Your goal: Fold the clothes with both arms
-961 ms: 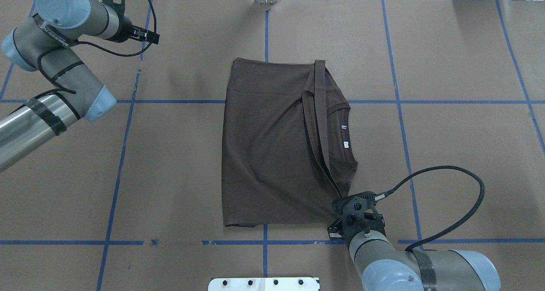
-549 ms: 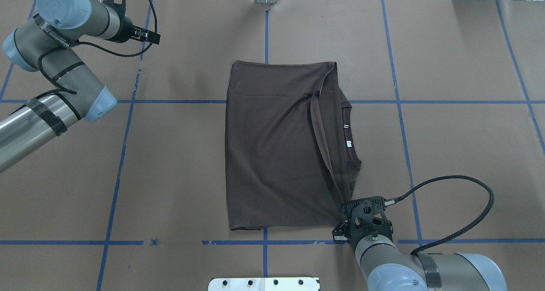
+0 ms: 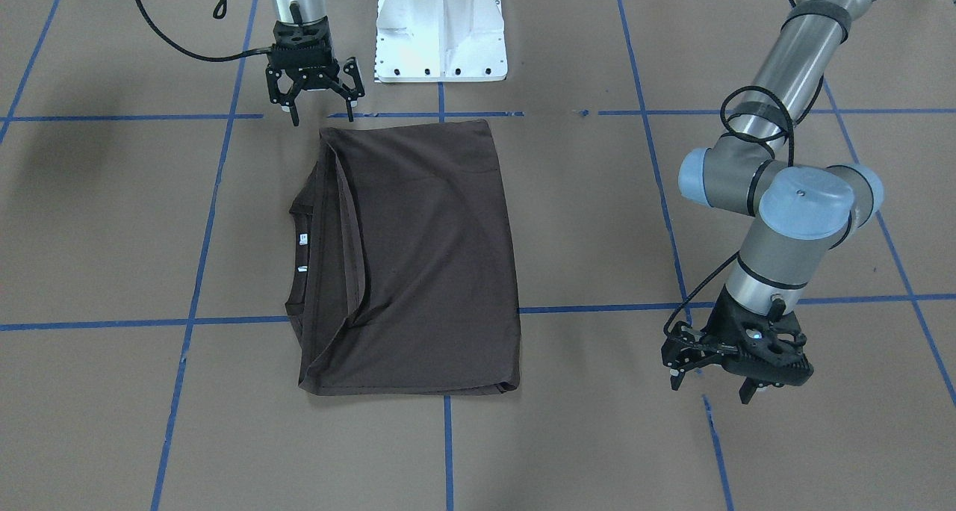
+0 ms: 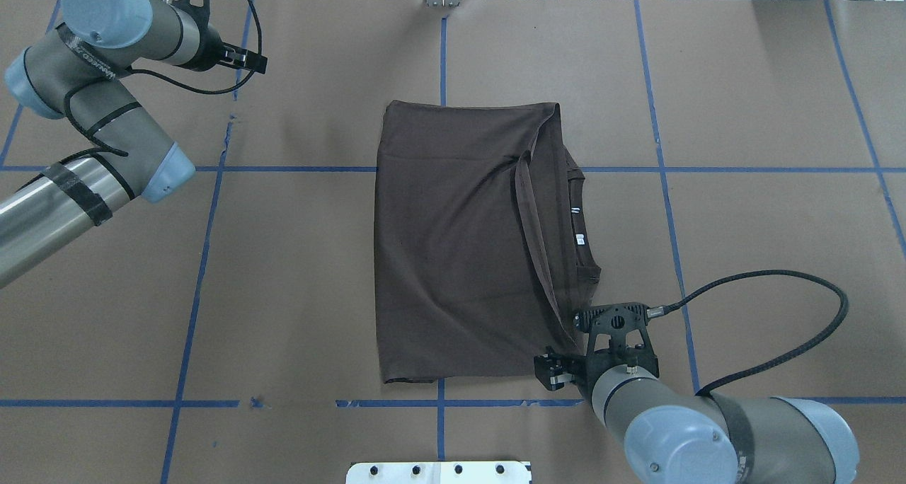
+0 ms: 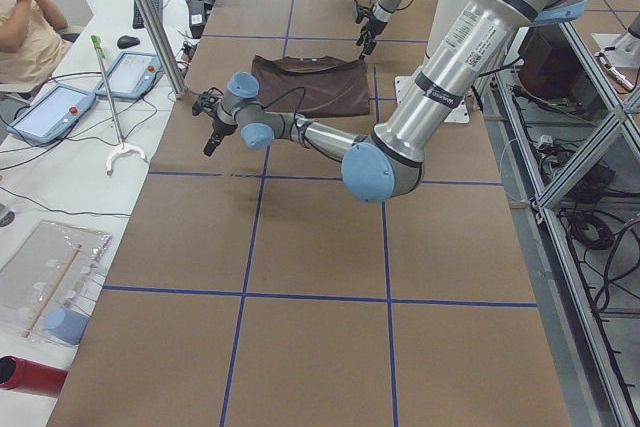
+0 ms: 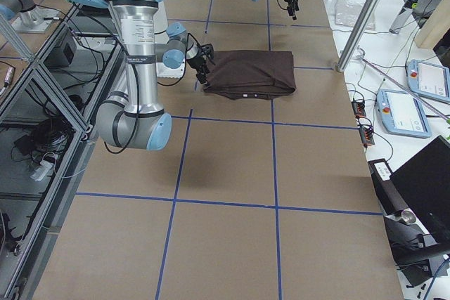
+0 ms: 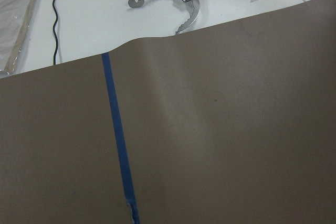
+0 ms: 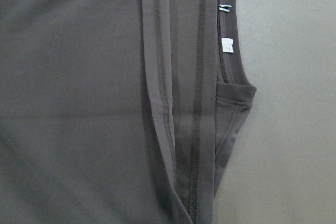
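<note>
Stretching wide on every side of the shirt (image 4: 453,243), the brown desk (image 4: 743,81) offers bare room all round, crossed only by blue tape lines (image 4: 202,272). The shirt lies flat at the desk's middle as a folded oblong. Its edge toward the robot's left is a straight fold, while the opposite edge is uneven, with the collar (image 4: 584,257) poking out past a turned-over hem strip. The right arm (image 4: 672,434) reaches in from the near side, and the left arm (image 4: 92,137) is drawn off to the far corner by the desk's edge. The right tool (image 3: 320,107) hangs just beside the shirt's near corner, fingers spread wide and empty. The left tool (image 3: 709,390) is also spread and empty — well apart from the shirt, over bare desk. Two small white labels (image 4: 575,211) show inside the collar.
</note>
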Robot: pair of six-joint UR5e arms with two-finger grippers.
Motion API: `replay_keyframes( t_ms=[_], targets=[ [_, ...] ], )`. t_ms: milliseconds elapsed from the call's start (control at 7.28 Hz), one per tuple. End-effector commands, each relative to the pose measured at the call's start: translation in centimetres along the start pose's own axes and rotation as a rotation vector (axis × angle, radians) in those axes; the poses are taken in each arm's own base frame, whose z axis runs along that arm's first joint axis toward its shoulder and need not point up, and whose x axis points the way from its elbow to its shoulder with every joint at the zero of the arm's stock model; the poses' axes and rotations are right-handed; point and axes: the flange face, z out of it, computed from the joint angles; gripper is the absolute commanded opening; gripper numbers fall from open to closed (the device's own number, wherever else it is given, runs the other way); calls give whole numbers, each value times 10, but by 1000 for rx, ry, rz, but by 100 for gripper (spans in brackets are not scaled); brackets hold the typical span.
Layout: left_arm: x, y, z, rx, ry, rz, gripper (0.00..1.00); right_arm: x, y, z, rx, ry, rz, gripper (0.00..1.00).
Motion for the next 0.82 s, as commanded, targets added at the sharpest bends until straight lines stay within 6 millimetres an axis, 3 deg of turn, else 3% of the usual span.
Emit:
replay_keyframes(
  t_ms=[0,137,686],
  targets=[
    [5,4,2,-10,10,3,100,-24,-28,44,-7,31,0,100],
    [5,5,2,-15,13,4,100,-40,-33,58,-7,45,-1,100],
    [8,9,5,-21,16,6,100,-18,-44,70,-42,158,-127,100]
  ],
)
